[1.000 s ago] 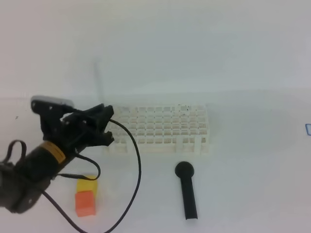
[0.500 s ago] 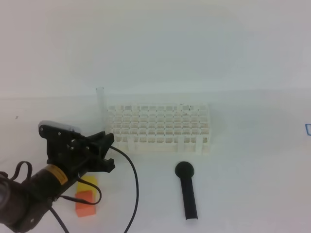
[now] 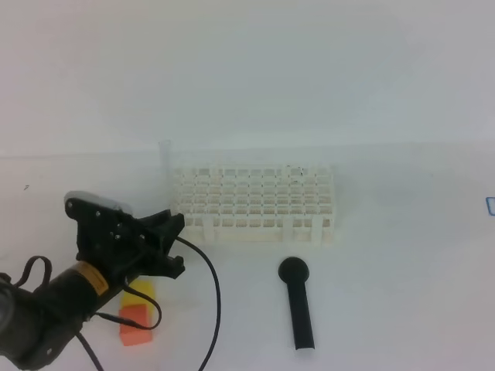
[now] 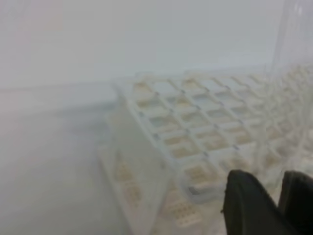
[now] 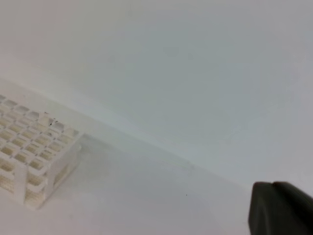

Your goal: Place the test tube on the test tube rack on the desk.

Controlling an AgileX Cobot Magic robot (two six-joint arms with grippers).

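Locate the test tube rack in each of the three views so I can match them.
Exterior high: the test tube rack stands at centre, behind the black round-headed stick.
Left wrist: it fills the middle and right, seen close and blurred.
Right wrist: only one end shows, at the lower left.
Shared landmark: the rack's grid of square holes.

Rack (image 5: 34, 156) left, shut pincer (image 5: 279, 208) right

Bare desk (image 3: 402, 294) right of the black stick (image 3: 298, 305); left, cubes (image 3: 136, 315) (orange, yellow) and test tube rack (image 3: 254, 202) crowd.
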